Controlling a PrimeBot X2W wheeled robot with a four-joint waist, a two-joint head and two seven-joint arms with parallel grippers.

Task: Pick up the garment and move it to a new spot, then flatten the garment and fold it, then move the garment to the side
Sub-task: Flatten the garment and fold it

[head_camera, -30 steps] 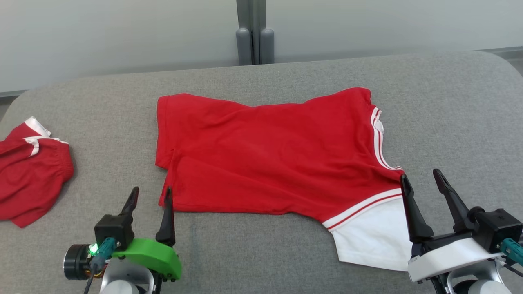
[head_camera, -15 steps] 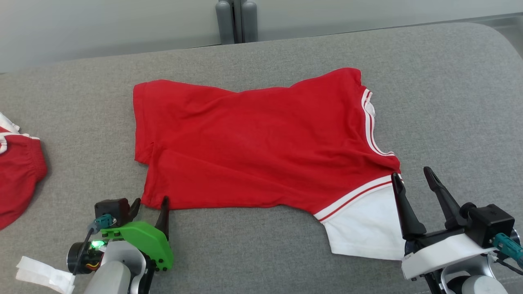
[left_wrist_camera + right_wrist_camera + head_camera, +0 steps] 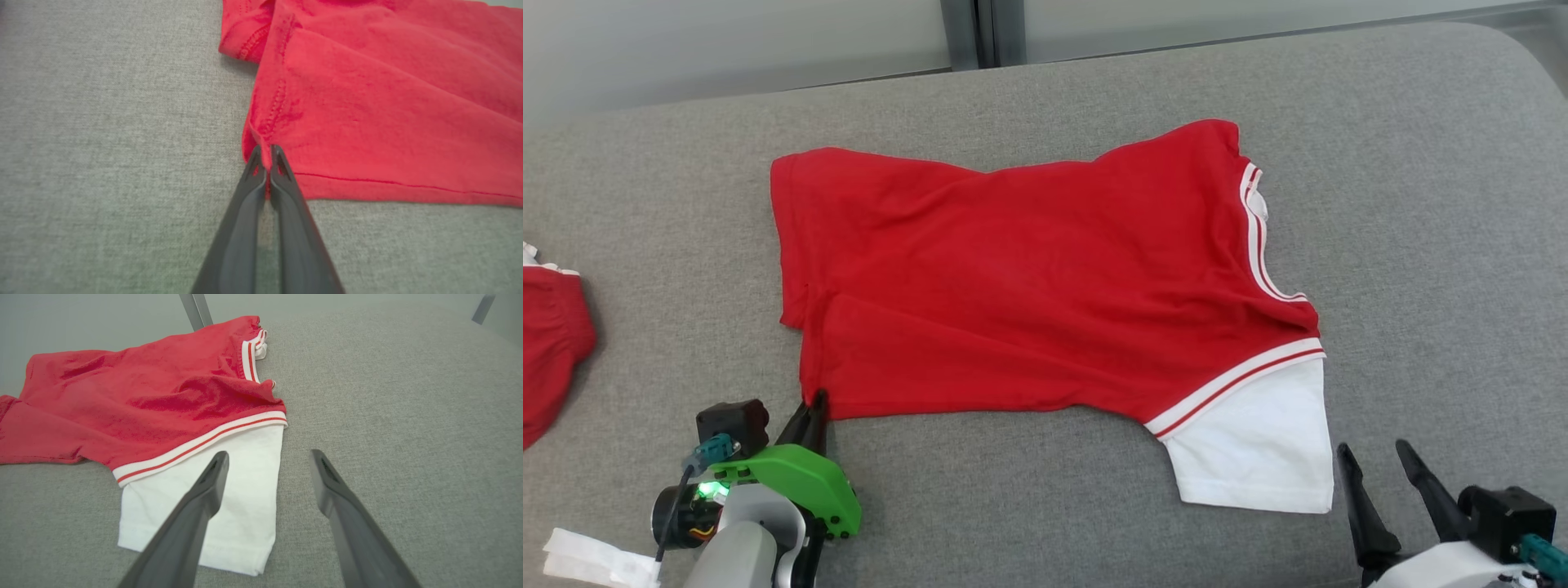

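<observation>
From the head view, the garment [image 3: 1029, 278] lies spread near the middle of the grey bench [image 3: 1421, 204], with its striped collar [image 3: 1262, 237] toward the robot's right and its hem toward the left. The left end effector [image 3: 813, 407] is pinched together on the near hem corner; that is probably the chosen hold because a corner lets the cloth be drawn taut rather than bunched. The right end effector [image 3: 1372, 447] has its fingers apart, just beside the white sleeve [image 3: 1258, 449] and not touching it. A second red piece [image 3: 551, 327] sits at the left edge, well apart from the shirt. Open bench runs beyond the collar and along the far side, so I judge there is room to carry or drag the cloth that way.

From the left wrist view, the two dark fingers meet on a small peak of red fabric at the stitched corner (the cloth is raised between the tips, so it is held rather than merely pressed). Bare bench lies to the left of the hem edge, and the near fold line runs off to the right.

From the right wrist view, the fingers stand wide apart, one over the sleeve's near part and the other over bare bench. The sleeve cuff lies flat; its free edge looks reachable, and nothing crowds it on the right.
</observation>
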